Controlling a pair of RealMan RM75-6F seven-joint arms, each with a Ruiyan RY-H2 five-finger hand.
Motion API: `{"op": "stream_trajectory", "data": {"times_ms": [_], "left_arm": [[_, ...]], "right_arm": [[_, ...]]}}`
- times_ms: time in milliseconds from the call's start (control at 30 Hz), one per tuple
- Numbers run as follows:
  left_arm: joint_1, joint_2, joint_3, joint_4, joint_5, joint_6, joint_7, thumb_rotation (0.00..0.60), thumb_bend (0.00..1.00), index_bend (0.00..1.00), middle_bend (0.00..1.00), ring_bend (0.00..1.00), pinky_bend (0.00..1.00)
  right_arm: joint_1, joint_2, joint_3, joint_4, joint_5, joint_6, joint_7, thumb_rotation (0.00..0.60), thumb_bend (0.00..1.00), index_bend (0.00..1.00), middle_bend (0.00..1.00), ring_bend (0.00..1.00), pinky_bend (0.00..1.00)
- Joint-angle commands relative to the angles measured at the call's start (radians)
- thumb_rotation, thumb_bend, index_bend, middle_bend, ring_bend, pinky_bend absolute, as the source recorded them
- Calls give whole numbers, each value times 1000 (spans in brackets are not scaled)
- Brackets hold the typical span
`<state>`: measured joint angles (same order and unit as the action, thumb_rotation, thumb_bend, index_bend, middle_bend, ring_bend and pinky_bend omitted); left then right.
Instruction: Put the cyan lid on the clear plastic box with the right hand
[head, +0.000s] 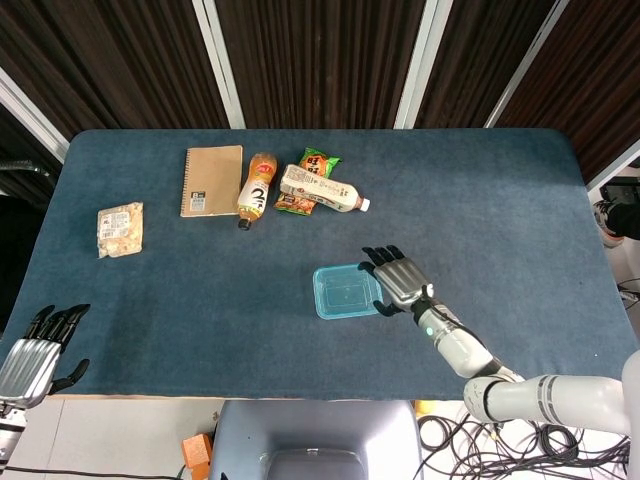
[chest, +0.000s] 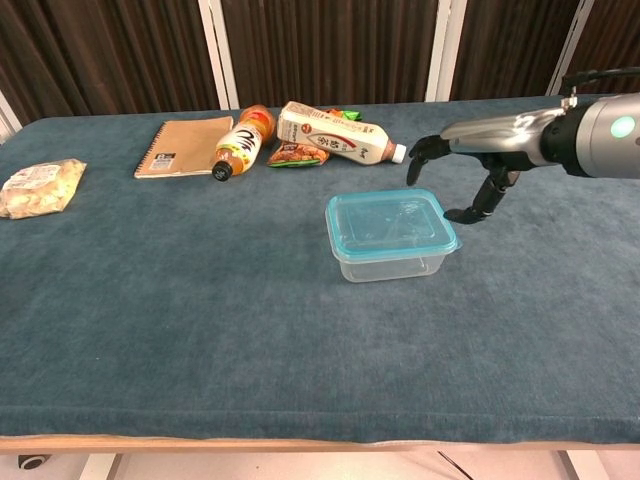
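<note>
- Right hand (chest: 470, 165) hovers just right of the clear plastic box (chest: 390, 254) at mid-frame in the chest view, fingers apart and curved downward, holding nothing — clear of the box.
- Cyan lid (chest: 390, 222) sits on top of the box, covering its opening; in the head view the lid (head: 346, 291) lies just left of the right hand (head: 400, 281).
- Left hand (head: 40, 345) hangs at the lower left corner of the head view, over the table's near left corner, fingers loosely extended, holding nothing.
- Along the upper part of the blue table (head: 500, 200): a notebook (head: 212, 180), an orange bottle (head: 258, 188), a white bottle (head: 322, 189), snack packets (head: 319, 160) — and a pale packet (head: 121, 229) at far left.
</note>
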<state>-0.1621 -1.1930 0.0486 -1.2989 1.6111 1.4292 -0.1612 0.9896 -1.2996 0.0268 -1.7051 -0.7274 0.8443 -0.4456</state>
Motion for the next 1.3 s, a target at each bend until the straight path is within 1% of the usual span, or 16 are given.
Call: {"op": "stream_trajectory", "data": {"times_ms": [33,267,300,400,433,533,733,933,1067,1167,1300], "left_arm": [[-3,-1,0,-4,2,-2,8,600,325,0,123,152,92],[-3,4,-2,-10,-5,-7,16,600,326,0,123,152,92],[-3,4,-2,-9,-5,-7,15,600,327,0,123,152,91],[-1,2,-2,-2,-2,-2,11,600,332,0,123,152,86],[0,2,-1,1,-2,-1,8,600,332,0,123,152,85],[3,2,-1,6,-4,2,0,600,337,0,123,152,84],[8,4,-1,9,-5,9,-4,600,338,0,123,152,85],[8,7,-2,7,-4,9,-6,600,338,0,123,151,84],[6,9,-3,5,-4,9,-7,600,338,0,123,152,85],[5,10,-4,6,-6,5,-9,600,338,0,123,152,85],[3,9,-4,7,-5,0,-13,600,339,0,123,152,85]], "right_arm": [[-6,-12,2,23,1,-11,12,600,498,291,0,0,0],[2,-38,23,71,26,-50,35,600,527,281,0,0,0],[4,-40,24,75,28,-58,37,590,531,282,0,0,0],[14,-46,29,82,40,-90,45,483,538,291,0,0,0],[18,-49,27,88,42,-95,41,467,541,290,0,0,0],[24,-62,21,101,58,-92,28,452,560,286,0,0,0],[31,-79,15,116,91,-85,15,452,574,298,0,0,0],[28,-82,12,122,99,-86,19,465,574,299,0,0,0],[15,-75,31,107,58,-68,47,475,575,298,0,0,0],[0,-67,49,90,3,-43,73,507,574,283,0,0,0],[5,-87,67,86,-25,-25,70,521,574,275,0,0,0]]}}
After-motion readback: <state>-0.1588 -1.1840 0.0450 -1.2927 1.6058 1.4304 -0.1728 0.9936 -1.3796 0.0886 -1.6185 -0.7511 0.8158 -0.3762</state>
